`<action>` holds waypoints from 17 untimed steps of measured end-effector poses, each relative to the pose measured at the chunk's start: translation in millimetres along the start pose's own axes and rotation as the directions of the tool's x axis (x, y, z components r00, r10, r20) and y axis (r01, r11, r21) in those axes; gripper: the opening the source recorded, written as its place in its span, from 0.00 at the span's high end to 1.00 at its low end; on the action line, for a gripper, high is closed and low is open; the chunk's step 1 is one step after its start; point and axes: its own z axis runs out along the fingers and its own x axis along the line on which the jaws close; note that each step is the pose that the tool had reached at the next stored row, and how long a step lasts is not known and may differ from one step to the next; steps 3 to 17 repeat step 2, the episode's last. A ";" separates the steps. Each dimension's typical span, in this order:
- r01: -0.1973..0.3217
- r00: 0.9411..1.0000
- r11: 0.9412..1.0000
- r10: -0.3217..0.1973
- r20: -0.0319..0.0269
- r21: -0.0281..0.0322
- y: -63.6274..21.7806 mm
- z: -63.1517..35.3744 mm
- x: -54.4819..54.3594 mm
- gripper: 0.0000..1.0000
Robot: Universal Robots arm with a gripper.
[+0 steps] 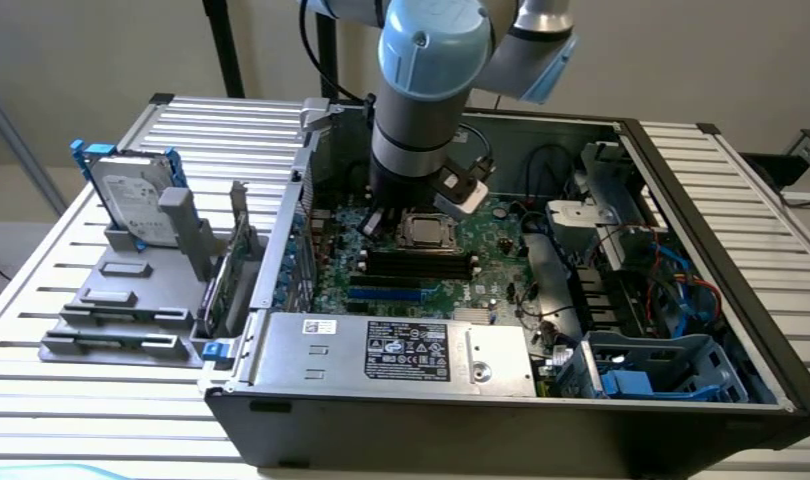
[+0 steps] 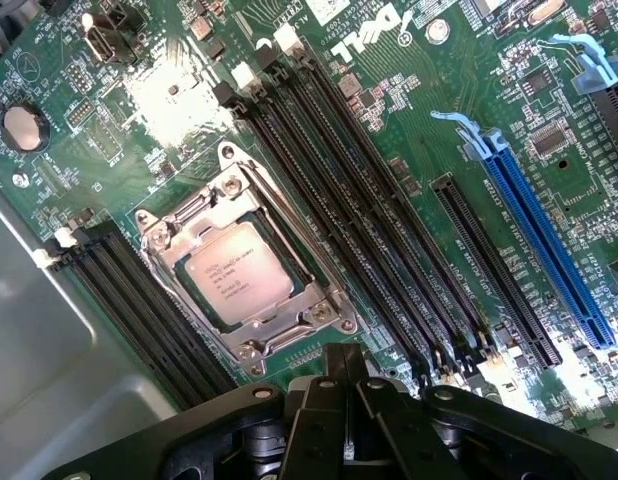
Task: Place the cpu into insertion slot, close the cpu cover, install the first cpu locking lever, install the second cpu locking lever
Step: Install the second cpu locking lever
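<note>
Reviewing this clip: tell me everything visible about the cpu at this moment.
The cpu is a small flat square chip, silvery metal face up with faint printed text. It lies flat in the insertion slot on the green motherboard, between banks of black memory slots. The cpu cover, a thin silvery frame, lies closed around it, overlapping its edges. In the exterior view the chip sits just below the arm's wrist. Nothing grips it; the gripper is apart from it.
</note>
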 end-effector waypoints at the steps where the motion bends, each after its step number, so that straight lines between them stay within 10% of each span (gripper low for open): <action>1: 0.000 1.000 1.000 0.000 0.000 0.000 0.0 0.0 0.0 0.89; 17: 0.000 1.000 1.000 0.000 0.000 0.000 0.0 0.0 0.0 0.89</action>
